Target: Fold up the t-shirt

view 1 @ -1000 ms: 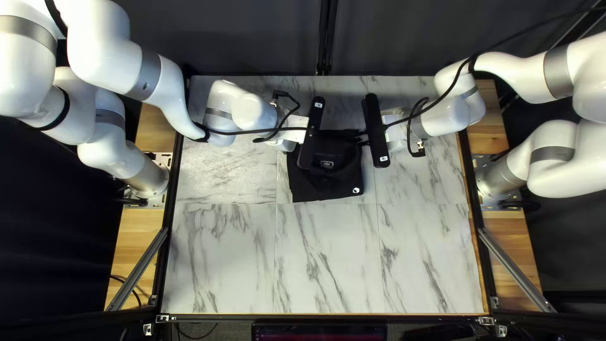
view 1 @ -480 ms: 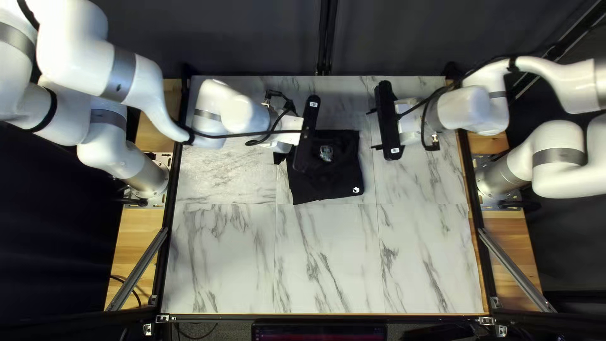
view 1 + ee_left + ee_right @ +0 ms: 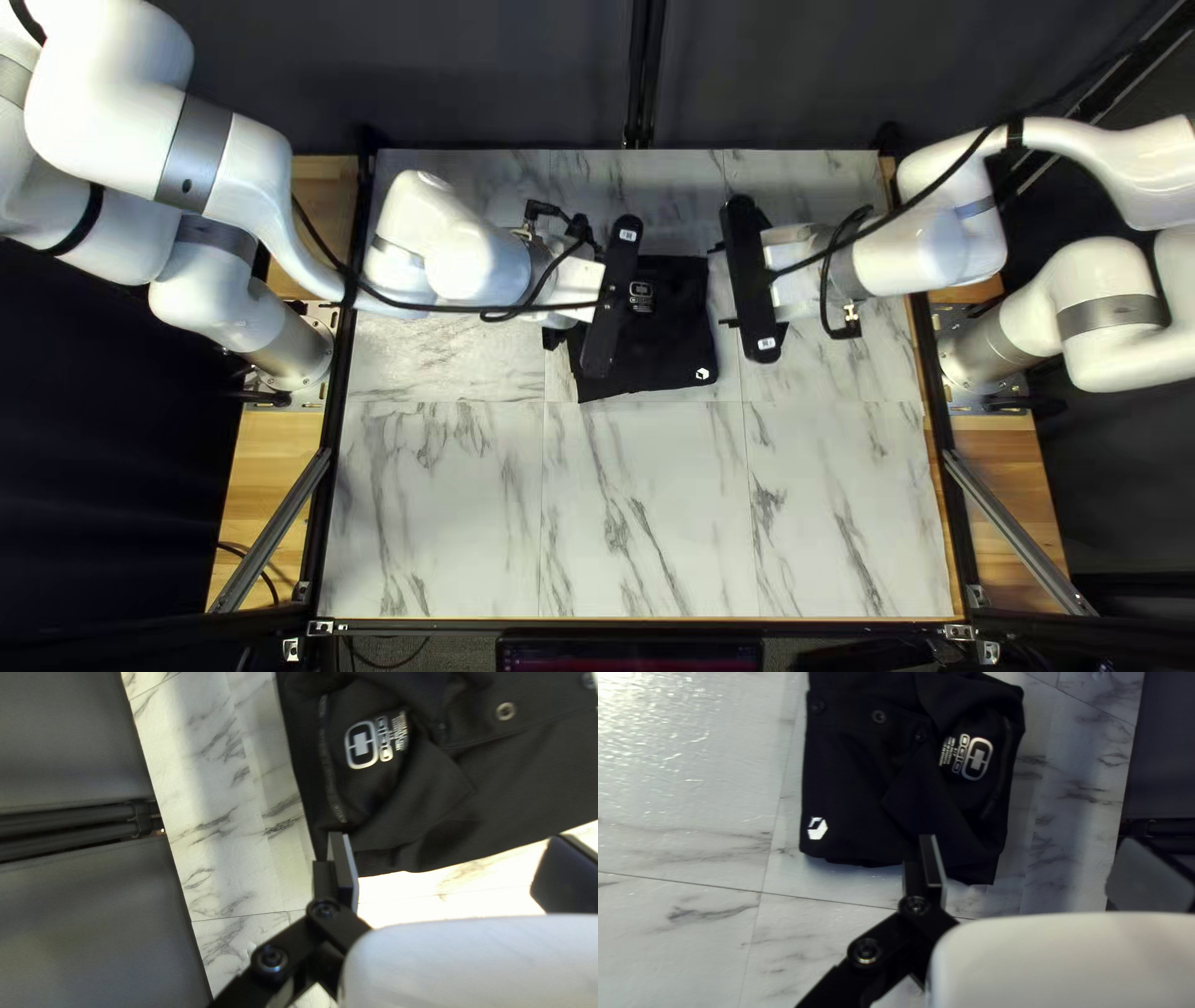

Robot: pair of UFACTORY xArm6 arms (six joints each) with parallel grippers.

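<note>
Black collared cloth shirt [image 3: 672, 349] compactly folded, twd mid far edge of white marbled tabletop [image 3: 647, 523]; black L gripper [image 3: 448, 852], black R gripper [image 3: 1030, 852] both wide; prob final tidy, nxt square collar gently

Backed by a dark curtain [image 3: 473, 75].
Surfaced in grey-veined marble-look tiles [image 3: 660, 498], framed in black, flanked by wooden boards [image 3: 267, 461].
</note>
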